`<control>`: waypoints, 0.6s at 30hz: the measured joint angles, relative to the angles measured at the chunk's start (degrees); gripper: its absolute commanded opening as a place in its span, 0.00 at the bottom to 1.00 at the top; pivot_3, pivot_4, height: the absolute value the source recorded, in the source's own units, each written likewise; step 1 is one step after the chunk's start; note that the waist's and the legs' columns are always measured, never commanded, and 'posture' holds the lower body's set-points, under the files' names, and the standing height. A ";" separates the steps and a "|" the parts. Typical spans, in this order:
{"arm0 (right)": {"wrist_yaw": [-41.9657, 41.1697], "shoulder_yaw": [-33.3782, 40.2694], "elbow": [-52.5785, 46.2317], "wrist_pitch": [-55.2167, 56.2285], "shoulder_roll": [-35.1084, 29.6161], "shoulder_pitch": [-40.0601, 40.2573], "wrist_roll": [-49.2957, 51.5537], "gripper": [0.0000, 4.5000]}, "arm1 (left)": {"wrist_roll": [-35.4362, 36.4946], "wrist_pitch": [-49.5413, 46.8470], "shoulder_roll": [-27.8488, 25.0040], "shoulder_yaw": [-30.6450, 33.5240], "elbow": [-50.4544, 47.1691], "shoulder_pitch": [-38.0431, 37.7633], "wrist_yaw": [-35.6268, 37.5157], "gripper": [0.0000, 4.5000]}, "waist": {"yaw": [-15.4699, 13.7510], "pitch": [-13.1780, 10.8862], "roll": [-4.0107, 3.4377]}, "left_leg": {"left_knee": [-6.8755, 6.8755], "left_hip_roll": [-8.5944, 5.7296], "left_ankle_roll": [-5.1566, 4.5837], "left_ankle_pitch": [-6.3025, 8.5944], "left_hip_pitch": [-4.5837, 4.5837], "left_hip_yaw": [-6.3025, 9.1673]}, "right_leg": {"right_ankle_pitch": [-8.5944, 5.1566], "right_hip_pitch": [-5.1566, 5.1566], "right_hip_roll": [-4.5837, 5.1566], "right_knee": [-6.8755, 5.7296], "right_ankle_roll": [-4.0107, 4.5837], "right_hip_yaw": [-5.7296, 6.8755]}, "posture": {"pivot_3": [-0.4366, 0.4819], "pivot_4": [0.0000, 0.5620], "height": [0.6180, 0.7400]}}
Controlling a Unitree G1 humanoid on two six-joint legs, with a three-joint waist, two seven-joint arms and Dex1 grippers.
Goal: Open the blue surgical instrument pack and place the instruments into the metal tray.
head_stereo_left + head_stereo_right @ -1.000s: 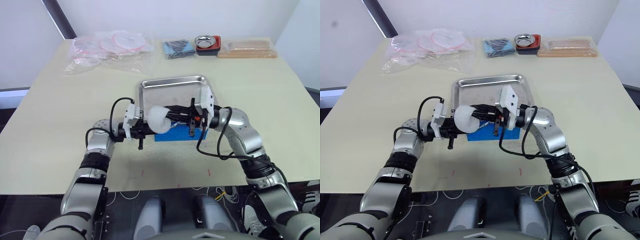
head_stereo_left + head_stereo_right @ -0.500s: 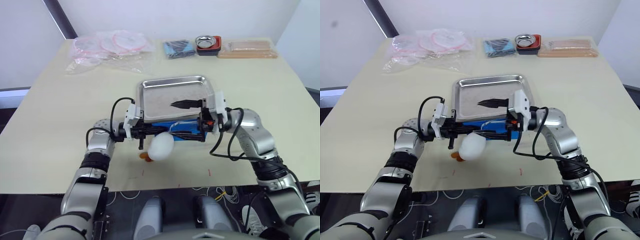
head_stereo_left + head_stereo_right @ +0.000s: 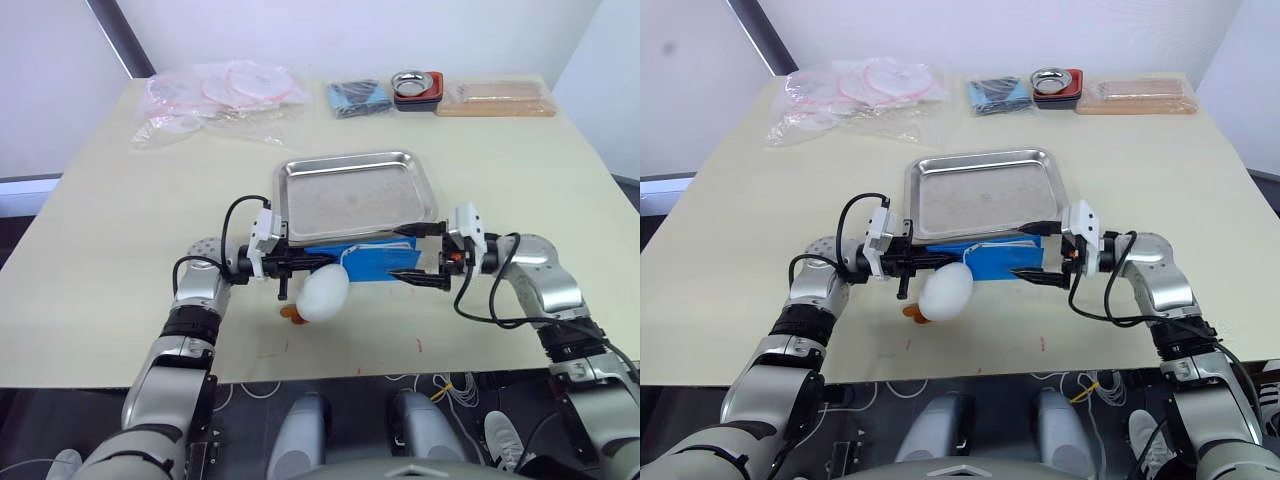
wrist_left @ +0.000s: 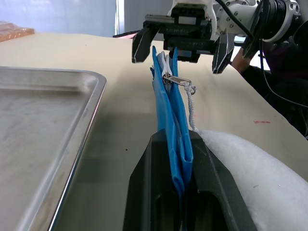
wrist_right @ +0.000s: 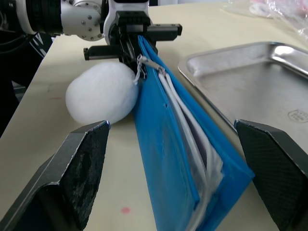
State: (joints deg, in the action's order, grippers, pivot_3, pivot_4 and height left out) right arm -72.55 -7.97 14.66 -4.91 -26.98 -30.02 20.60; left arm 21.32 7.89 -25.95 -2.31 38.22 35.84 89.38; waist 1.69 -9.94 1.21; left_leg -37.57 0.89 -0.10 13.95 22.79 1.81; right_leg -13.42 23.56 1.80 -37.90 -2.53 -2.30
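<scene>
Pack on edge just before tray, betw claws.

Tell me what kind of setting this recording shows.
Probably a lab mock-up of a surgical prep station: a plain table holding a metal tray, a blue surgical instrument pack, and bagged tubing, against bare white walls.

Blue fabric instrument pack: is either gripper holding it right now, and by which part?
The left gripper pinches the bright blue fabric instrument pack by its end edge. The right gripper is open at the opposite end, holding nothing.
</scene>
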 measured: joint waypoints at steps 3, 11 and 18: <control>-1.03 -0.08 1.20 1.60 0.29 -0.01 -0.48 0.97 | 0.01 0.10 0.03 -0.02 0.00 0.05 0.00 0.00 | 0.11 0.00 0.00 | 0.00 -0.17 -0.01 0.00 0.00 0.05 | -0.08 -0.03 0.16 -0.01 -0.12 0.04 | 0.48 0.27 1.00; -3.07 -0.19 2.34 3.12 1.35 -0.05 -0.98 0.85 | 0.02 0.25 0.05 -0.25 -0.01 0.27 -0.05 0.00 | 0.29 0.00 0.00 | 0.00 -0.40 -0.03 0.02 0.04 0.26 | -0.20 -0.15 0.39 0.04 -0.27 0.20 | 0.48 0.27 1.00; -3.60 0.03 4.76 2.97 2.27 -1.20 -0.93 0.21 | 0.02 -0.09 0.03 -0.28 -0.01 0.32 -0.10 0.00 | 0.30 0.00 0.00 | 0.00 -0.42 -0.03 0.02 0.04 0.62 | -0.26 -0.30 0.43 0.06 -0.18 0.60 | 0.48 0.27 1.00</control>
State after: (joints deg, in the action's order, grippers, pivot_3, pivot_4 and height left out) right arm -76.14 -7.95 19.42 -1.94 -24.71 -31.22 19.68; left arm 21.33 7.81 -25.92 -2.60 38.20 36.16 89.28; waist 1.99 -9.94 1.21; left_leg -37.57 0.47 -0.13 13.97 22.82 2.42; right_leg -13.69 23.26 2.23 -37.84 -2.71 -1.70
